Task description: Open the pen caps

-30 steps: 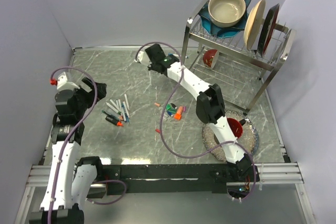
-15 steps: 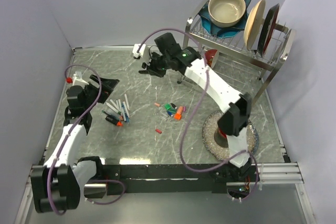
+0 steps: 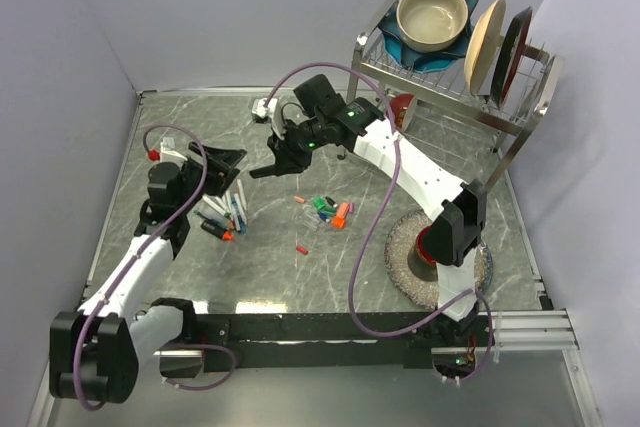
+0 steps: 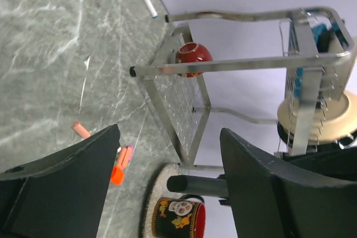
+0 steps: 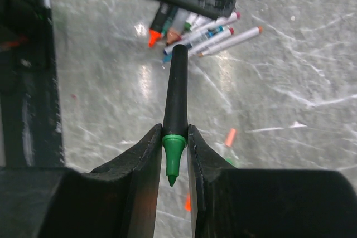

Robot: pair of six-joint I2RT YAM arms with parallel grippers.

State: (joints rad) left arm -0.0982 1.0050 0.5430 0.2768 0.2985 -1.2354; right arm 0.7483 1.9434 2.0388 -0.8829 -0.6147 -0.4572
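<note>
The right gripper [image 5: 174, 137] pinches a green-tipped marker [image 5: 177, 90], pointing it toward the left gripper [image 4: 167, 132], whose jaws stand wide and empty, probably to take it.

Grey-green marble-pattern table [image 3: 260, 267], plain lavender walls [image 3: 250, 7] on three sides, steel wire dish rack [image 4: 240, 65] at far right corner, even diffuse light

Our grey-green marbled tabletop [image 3: 270, 277]
We see thin white and dark markers [image 3: 225, 209] lying just beside the left gripper [image 3: 222, 162], loose coloured plastic pen caps [image 3: 330, 212] near the right gripper [image 3: 262, 169].
</note>
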